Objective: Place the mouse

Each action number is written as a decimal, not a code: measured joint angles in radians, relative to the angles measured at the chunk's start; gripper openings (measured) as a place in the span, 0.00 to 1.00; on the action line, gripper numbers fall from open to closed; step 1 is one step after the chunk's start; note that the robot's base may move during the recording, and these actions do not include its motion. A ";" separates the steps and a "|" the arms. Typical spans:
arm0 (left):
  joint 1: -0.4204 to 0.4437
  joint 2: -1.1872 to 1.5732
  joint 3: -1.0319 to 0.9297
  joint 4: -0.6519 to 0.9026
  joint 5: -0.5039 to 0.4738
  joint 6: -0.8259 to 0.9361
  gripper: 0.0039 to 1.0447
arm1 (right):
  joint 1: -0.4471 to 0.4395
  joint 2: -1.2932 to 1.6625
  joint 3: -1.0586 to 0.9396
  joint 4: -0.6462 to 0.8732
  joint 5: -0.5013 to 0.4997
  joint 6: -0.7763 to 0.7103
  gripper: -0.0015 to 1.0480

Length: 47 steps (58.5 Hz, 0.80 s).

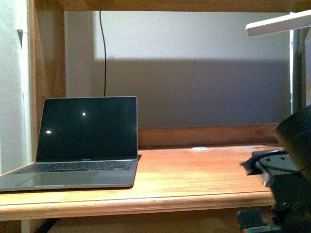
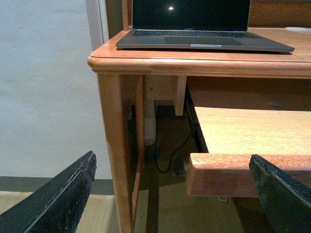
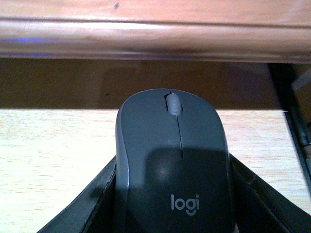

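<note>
The mouse (image 3: 172, 170), dark grey and oval with a scroll wheel and a "logi" mark, fills the right wrist view. My right gripper (image 3: 171, 199) is shut on it, one black finger (image 3: 92, 199) pressing each side. It hangs over a pale pull-out shelf (image 3: 53, 150), just below the desk's front edge (image 3: 146, 41). In the front view the right arm (image 1: 286, 174) is a dark mass at the lower right, level with the desk edge; the mouse itself is not distinguishable there. My left gripper (image 2: 171, 162) is open and holds nothing, low in front of the desk leg (image 2: 116, 145).
An open laptop (image 1: 82, 145) with a dark screen sits on the left of the wooden desk top (image 1: 204, 170). A white lamp head (image 1: 279, 23) juts in at the upper right. A black cable (image 1: 103, 48) runs down the back wall. The pull-out shelf (image 2: 243, 131) sticks out under the desk.
</note>
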 joint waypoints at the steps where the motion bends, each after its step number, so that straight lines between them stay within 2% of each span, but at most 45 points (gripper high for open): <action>1: 0.000 0.000 0.000 0.000 0.000 0.000 0.93 | -0.012 -0.016 -0.005 -0.005 -0.010 -0.002 0.53; 13: 0.000 0.000 0.000 0.000 0.000 0.000 0.93 | -0.126 -0.109 -0.014 -0.038 -0.057 -0.037 0.53; 20: 0.000 0.000 0.000 0.000 0.000 0.000 0.93 | -0.143 -0.101 0.052 -0.082 -0.066 -0.036 0.53; 33: 0.000 0.000 0.000 0.000 0.000 0.000 0.93 | -0.057 -0.010 0.266 -0.138 0.001 -0.021 0.53; 47: 0.000 0.000 0.000 0.000 0.000 0.000 0.93 | 0.072 0.173 0.507 -0.186 0.124 -0.029 0.53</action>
